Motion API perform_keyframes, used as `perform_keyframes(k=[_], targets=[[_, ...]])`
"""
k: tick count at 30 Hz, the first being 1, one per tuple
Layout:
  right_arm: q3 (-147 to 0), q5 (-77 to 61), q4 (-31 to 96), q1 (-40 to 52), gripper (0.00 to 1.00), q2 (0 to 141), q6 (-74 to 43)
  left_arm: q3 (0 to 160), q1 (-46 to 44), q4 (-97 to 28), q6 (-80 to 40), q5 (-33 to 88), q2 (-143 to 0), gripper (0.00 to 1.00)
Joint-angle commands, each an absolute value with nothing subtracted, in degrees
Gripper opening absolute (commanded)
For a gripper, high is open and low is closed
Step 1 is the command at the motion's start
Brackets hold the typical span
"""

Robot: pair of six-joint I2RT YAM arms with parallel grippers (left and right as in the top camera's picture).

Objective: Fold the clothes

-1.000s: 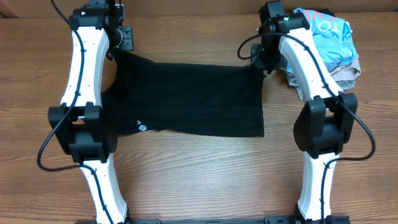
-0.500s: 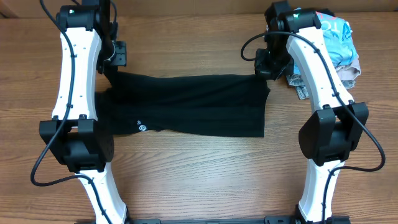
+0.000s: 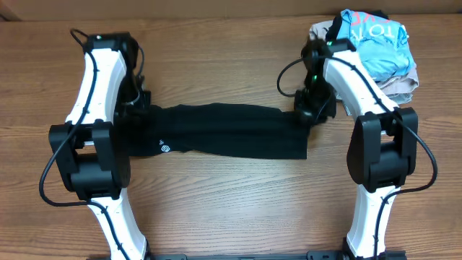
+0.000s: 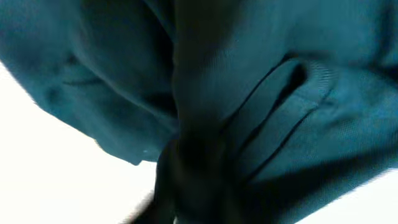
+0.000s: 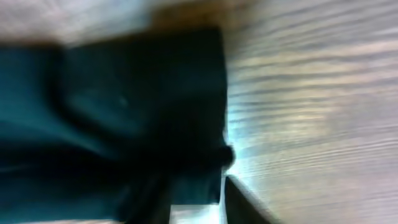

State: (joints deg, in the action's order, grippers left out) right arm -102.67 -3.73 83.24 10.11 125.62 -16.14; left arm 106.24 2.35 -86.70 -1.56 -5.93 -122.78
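The clothes are one black garment (image 3: 224, 133) lying in a long band across the table's middle, with its small white logo (image 3: 165, 149) near the left end. My left gripper (image 3: 138, 108) is at the garment's far left edge, opening to let go of the fabric. My right gripper (image 3: 310, 115) is at the far right edge, also opening. In the left wrist view, dark fabric (image 4: 261, 93) fills the frame and hides the fingers. In the right wrist view, fabric (image 5: 124, 112) bunches at the jaws (image 5: 193, 186) over the wood (image 5: 311, 93).
A light blue shirt with white lettering (image 3: 375, 40) lies on beige folded garments (image 3: 398, 85) at the back right corner, just behind my right arm. The wooden table (image 3: 231, 202) runs in front of the garment.
Both grippers have moved from the back of the table toward the front with the garment's far edge. The spread garment has narrowed to a band.
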Motion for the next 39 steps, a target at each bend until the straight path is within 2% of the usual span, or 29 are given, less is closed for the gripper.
perform_keyframes(k=[1, 2, 5, 11, 23, 25, 27, 28, 33, 39], targets=[[-99.5, -4.6, 81.2, 9.6, 0.48, 123.7, -16.5, 103.4, 2.7, -85.8, -0.6, -7.2, -121.6, 0.68], [-99.3, -4.6, 80.6, 9.5, 0.53, 123.7, -16.5, 103.3, 2.7, -85.6, -0.6, -8.2, -121.6, 0.8], [-99.4, -3.9, 79.0, 9.2, 0.61, 123.6, -15.7, 103.4, 2.7, -83.9, -0.4, -9.3, -121.6, 0.9], [-98.2, -5.1, 75.1, 8.6, 0.73, 123.6, -11.5, 105.6, 2.7, -80.6, 0.7, -9.2, -121.6, 0.94], [-86.3, -16.0, 68.0, 8.6, 0.74, 123.6, -8.9, 132.7, 2.7, -82.5, 0.7, -4.6, -121.6, 0.96], [-83.9, -18.9, 65.7, 8.6, 0.71, 123.6, -8.9, 136.4, 2.6, -82.5, 0.7, -2.6, -121.6, 0.96], [-80.9, -21.3, 62.9, 8.7, 0.62, 123.6, -8.9, 138.6, 2.6, -82.5, 0.7, -1.3, -121.6, 0.96], [-79.6, -22.1, 61.9, 8.7, 0.55, 123.6, -9.0, 139.3, 2.6, -82.5, 0.7, -1.0, -121.6, 0.96], [-75.9, -21.3, 59.9, 8.2, 0.04, 123.6, -9.4, 139.6, 2.6, -82.5, 0.7, -0.6, -121.6, 0.96], [-76.4, -17.1, 60.3, 3.2, 0.04, 120.7, -10.9, 139.6, 2.6, -81.1, 0.7, -0.6, -121.6, 0.96]])
